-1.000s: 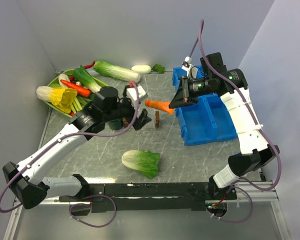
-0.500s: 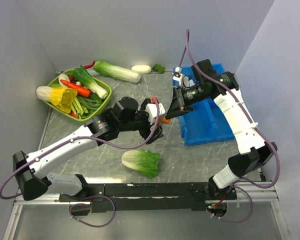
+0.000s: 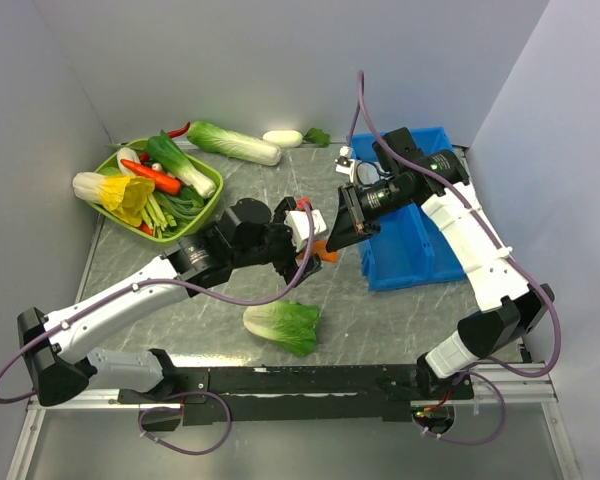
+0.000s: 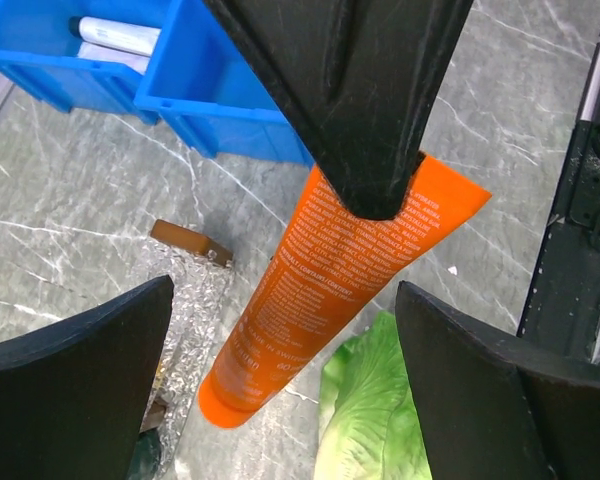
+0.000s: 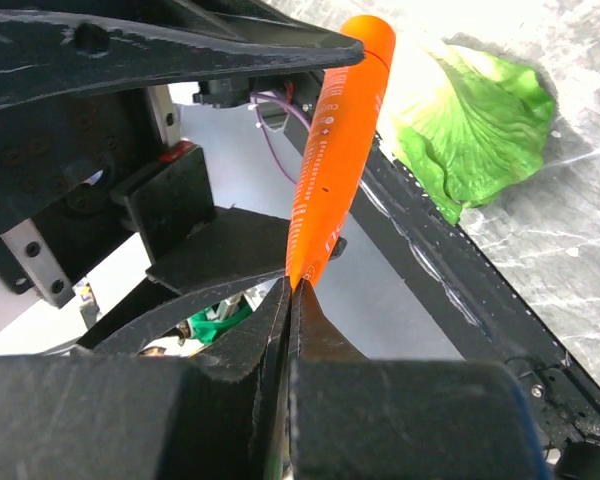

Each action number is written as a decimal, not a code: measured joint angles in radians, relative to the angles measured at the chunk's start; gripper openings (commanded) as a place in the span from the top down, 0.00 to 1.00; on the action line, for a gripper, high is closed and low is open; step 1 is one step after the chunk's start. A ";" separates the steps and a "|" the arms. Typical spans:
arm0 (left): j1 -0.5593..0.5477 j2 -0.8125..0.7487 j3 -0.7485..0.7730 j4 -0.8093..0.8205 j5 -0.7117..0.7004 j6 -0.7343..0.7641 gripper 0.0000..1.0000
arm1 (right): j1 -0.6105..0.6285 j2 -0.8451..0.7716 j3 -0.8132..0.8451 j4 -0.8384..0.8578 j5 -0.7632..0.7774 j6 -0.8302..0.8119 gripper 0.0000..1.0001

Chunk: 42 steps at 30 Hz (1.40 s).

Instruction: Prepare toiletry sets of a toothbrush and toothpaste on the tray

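Observation:
The orange toothpaste tube [image 3: 324,247] hangs in the air left of the blue tray [image 3: 420,250]. My right gripper [image 3: 339,236] is shut on its flat crimped end, which shows in the right wrist view [image 5: 335,150] with the jaws pinched together [image 5: 295,290]. My left gripper [image 4: 285,290] is open, with one finger on each side of the tube [image 4: 330,290] and not touching it. The tube's cap end points down toward the table. No toothbrush shows in any view.
A cabbage [image 3: 282,326] lies on the table below the grippers. A green basket of vegetables [image 3: 158,188] stands at the back left. A white tube [image 4: 115,35] lies in the tray [image 4: 220,110]. Crumpled foil and a small brown piece [image 4: 190,242] lie beside the tray.
My right gripper has carried the orange tube slightly back toward my base. My left arm has swung right, so its open fingers now flank the tube.

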 measured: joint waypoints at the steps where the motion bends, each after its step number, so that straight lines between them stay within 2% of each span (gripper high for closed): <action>1: 0.000 0.000 0.000 -0.001 0.002 0.000 0.03 | 0.000 -0.001 0.000 0.000 -0.002 0.000 1.00; 5: -0.001 0.000 0.000 -0.006 0.010 -0.002 0.01 | 0.004 -0.006 0.000 0.000 -0.019 0.000 1.00; 8: -0.001 0.000 0.000 -0.007 0.018 -0.010 0.07 | 0.016 -0.011 0.000 0.000 -0.032 -0.001 1.00; 9: -0.001 0.001 0.000 -0.008 0.021 -0.013 0.14 | 0.023 -0.012 0.000 0.000 -0.040 -0.002 1.00; 12: -0.002 0.004 0.000 -0.021 0.032 -0.032 0.28 | 0.037 -0.014 0.000 0.003 -0.047 -0.004 1.00; 14: -0.003 0.008 0.000 -0.030 0.043 -0.045 0.33 | 0.042 -0.014 0.000 0.004 -0.045 -0.006 1.00; 20: -0.007 0.010 0.000 -0.047 0.057 -0.063 0.59 | 0.044 -0.014 0.005 0.004 -0.027 -0.007 1.00; 21: -0.008 0.010 0.000 -0.046 0.058 -0.062 0.66 | 0.044 -0.014 0.009 0.003 -0.022 -0.006 1.00; 22: -0.008 0.010 0.000 -0.044 0.059 -0.063 0.68 | 0.044 -0.014 0.013 0.002 -0.017 -0.006 0.99; 25: -0.011 0.010 0.000 -0.036 0.061 -0.071 0.69 | 0.044 -0.013 0.036 0.003 0.006 0.000 0.95; 32: -0.011 0.011 -0.011 -0.028 0.003 -0.172 0.70 | 0.045 -0.013 0.050 0.027 0.053 0.057 0.60; 34: -0.007 0.017 -0.012 -0.027 -0.018 -0.210 0.71 | 0.046 -0.014 0.050 0.037 0.073 0.075 0.55; 35: -0.005 0.023 -0.012 -0.024 -0.031 -0.232 0.70 | 0.046 -0.014 0.050 0.040 0.085 0.080 0.50; 38: -0.003 0.047 -0.012 -0.020 -0.045 -0.279 0.68 | 0.046 -0.015 0.050 0.042 0.128 0.093 0.43; 42: -0.003 0.082 -0.012 -0.022 -0.052 -0.315 0.69 | 0.046 -0.023 0.047 0.059 0.177 0.111 0.41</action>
